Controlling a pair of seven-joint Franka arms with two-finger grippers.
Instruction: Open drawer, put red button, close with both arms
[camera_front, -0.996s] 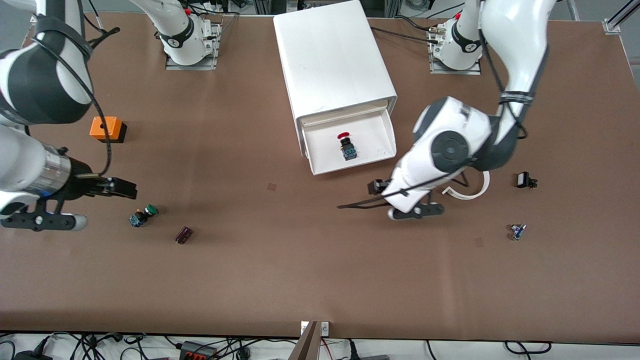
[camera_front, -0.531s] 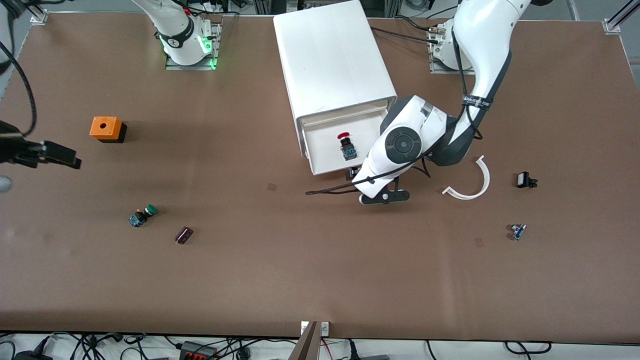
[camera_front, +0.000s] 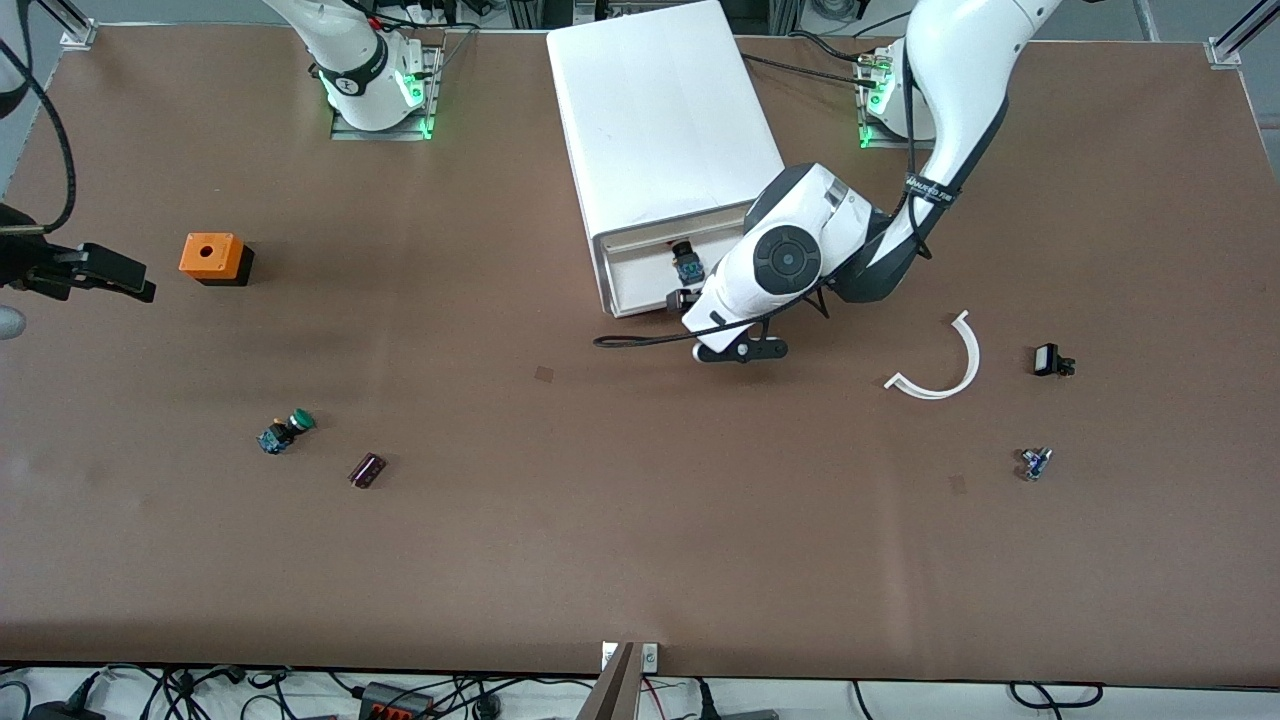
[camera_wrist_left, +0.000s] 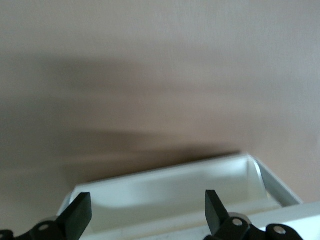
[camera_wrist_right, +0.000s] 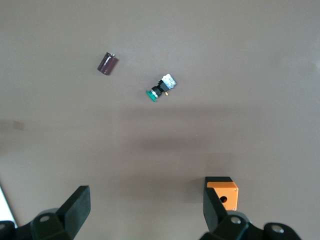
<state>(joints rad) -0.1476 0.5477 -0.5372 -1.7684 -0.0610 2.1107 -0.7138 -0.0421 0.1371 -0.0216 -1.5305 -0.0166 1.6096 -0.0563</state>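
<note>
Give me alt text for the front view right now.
The left gripper, open, sits at the front of the partly open drawer, the red button inside. The open right gripper waits over the table beside the orange box.

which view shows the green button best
The right wrist view: the green button lies unobstructed on the bare table, cap and body distinct. The front view shows it smaller, beside a dark cylinder. The left wrist view misses it.

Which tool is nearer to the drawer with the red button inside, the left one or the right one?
Left. The left tool is at the drawer front; the right tool hangs over the table's right-arm end, beside the orange box.
</note>
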